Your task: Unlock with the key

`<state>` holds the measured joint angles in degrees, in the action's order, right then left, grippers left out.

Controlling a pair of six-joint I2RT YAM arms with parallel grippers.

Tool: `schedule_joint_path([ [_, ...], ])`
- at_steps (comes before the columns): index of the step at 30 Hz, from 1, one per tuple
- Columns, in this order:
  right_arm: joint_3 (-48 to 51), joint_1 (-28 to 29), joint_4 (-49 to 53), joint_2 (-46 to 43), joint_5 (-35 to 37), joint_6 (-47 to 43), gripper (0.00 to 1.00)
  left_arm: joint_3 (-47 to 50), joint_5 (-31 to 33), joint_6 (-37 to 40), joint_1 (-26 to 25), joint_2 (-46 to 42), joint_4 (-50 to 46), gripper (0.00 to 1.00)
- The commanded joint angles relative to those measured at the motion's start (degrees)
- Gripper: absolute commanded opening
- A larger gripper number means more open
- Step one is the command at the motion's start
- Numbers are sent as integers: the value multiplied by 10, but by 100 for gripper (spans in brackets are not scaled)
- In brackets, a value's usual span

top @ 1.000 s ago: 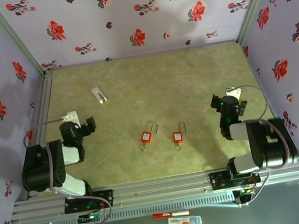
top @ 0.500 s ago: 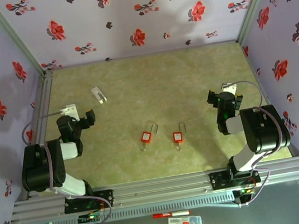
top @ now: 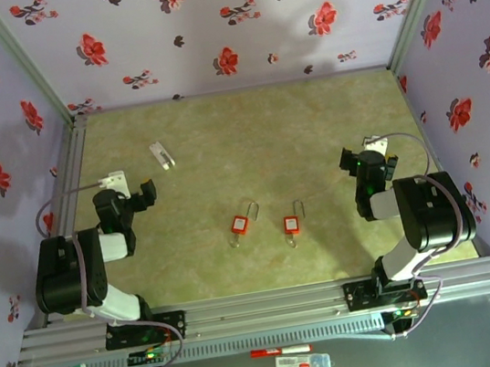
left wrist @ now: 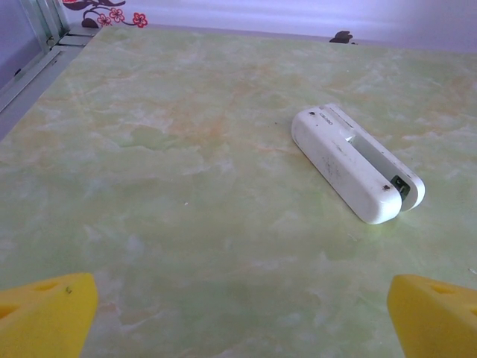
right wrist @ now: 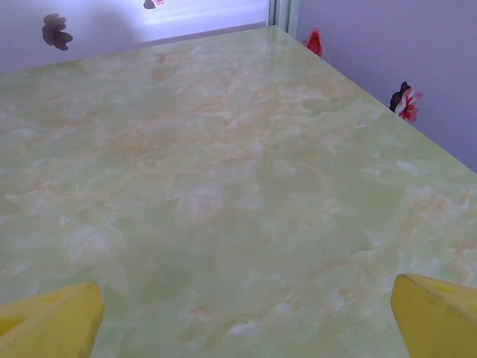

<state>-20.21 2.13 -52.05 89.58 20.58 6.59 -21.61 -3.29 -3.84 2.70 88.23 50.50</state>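
On the overhead view, half a second back matches what I see now, but against a second ago both arms have shifted: the left gripper (top: pixel 144 195) sits a little farther out over the table and its white cable mount has moved up with it, while the right arm has drawn its elbow in and stands taller, with the right gripper (top: pixel 355 163) slightly farther from me. From the left wrist view I read the left gripper (left wrist: pixel 238 317) as spread wide, its yellow fingertips (left wrist: pixel 45 313) at the two bottom corners with bare table between them. The right gripper (right wrist: pixel 242 321) is spread just as wide and grips nothing. Both red locks lie untouched mid-table between the arms, well apart from either gripper: the left padlock (top: pixel 241 225) and, near it, the right padlock (top: pixel 291 225), shackles pointing away from me. A pale bit at the foot of each is too small for me to call a key. A white oblong case (top: pixel 161 154) lies flat ahead of the left gripper (left wrist: pixel 356 163). The table (top: pixel 246 128) is glossy green-yellow marble pattern, boxed in by lilac walls (top: pixel 203 24) printed with red and dark flowers, with an aluminium rail (top: pixel 264 310) along the near edge and a red pen (top: pixel 281 352) lying beyond it.
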Motion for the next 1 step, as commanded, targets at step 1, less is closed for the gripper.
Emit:
schedule_joint_path([
  [1,-5,1,-13,-4,3,7,99,-6,-7,16,6,0,6,100],
])
